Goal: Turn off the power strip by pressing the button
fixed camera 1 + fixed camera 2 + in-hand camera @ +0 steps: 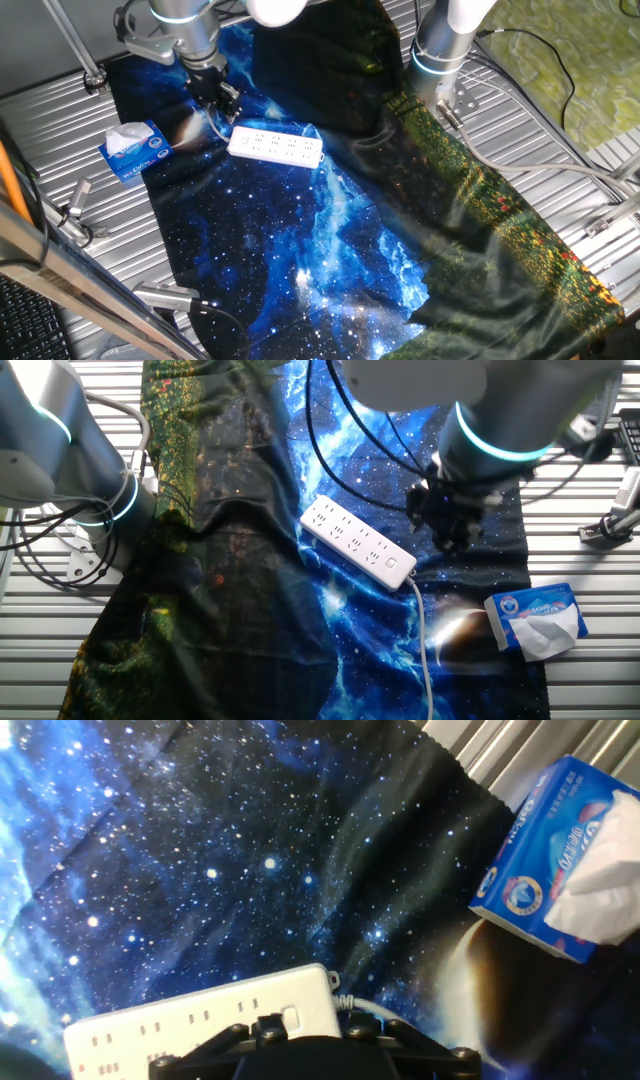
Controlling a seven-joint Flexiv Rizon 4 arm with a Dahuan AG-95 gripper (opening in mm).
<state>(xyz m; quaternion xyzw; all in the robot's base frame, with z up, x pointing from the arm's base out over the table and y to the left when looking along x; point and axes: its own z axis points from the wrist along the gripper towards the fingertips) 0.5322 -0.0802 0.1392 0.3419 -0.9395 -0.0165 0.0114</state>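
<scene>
The white power strip lies flat on the starry blue cloth, with its white cord leaving the button end. It also shows in the other fixed view and in the hand view. Its small white button sits at the end nearest the hand. My gripper hangs just beyond that end, well above the cloth, apart from the strip; it also shows in the other fixed view. In the hand view only its black body shows at the bottom edge. No view shows the fingertips clearly.
A blue-and-white tissue pack stands on the cloth edge near the button end, also in the hand view. A second arm's base stands at the far side. A dark flowered cloth overlaps the blue one. Ribbed metal table surrounds them.
</scene>
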